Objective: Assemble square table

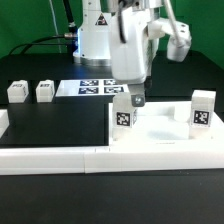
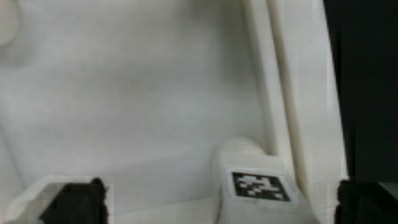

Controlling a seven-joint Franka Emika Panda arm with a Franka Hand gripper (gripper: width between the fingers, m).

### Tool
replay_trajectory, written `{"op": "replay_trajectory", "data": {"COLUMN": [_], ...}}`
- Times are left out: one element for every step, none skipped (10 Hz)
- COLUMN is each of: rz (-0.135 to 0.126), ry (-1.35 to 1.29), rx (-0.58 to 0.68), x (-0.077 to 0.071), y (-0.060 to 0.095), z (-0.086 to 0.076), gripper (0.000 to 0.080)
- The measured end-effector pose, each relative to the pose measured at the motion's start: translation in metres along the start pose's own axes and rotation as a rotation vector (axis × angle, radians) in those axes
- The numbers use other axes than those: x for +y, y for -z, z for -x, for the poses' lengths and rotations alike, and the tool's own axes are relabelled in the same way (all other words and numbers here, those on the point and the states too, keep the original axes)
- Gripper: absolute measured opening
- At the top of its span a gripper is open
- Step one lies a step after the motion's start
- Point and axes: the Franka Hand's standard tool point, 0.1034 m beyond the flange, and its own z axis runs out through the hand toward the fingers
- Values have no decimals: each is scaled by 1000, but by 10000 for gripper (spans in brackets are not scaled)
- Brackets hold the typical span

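Black fingertips (image 2: 71, 203) of the gripper (image 2: 217, 205) were spread wide, empty, straddling a small white tagged plastic leg (image 2: 262, 182). It stood upright at a corner of the large white square plastic top (image 1: 165, 138) on the black tabletop (image 1: 50, 125). Closing off-centre might topple it. Whether it sat in a socket was hidden.

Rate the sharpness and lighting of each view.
Exterior view: even light, but the white square top is nearly washed out, with little surface detail. Wrist view: soft focus throughout; the leg's tag shows only coarsely; the jaws are dark and blurred at the frame's edge.
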Motion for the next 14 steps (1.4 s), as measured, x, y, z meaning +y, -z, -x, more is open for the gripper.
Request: {"op": "replay_trajectory", "data": {"rz": [-19,-22,-42,-39,-38,-36,-34,-33,-28,-24,-15,-6,-4,10], "ry": [217,353,375,452,513,599,658,697,869,1003,1254,1397,1423,1556], "rx": [8,16,34,40,42,44,46,47,60,74,104,116,118,124], "x": [1,5,6,6,6,6,6,7,10,18,27,30,29,29], "y": [2,0,-2,-2,-2,-3,-3,-3,-4,-7,-13,-15,-15,-15], "z": [-4,-8,-13,-13,-13,-14,-14,-14,-11,-10,-16,-21,-21,-23], "gripper": [649,649,649,649,649,649,649,649,649,649,649,649,649,649]}}
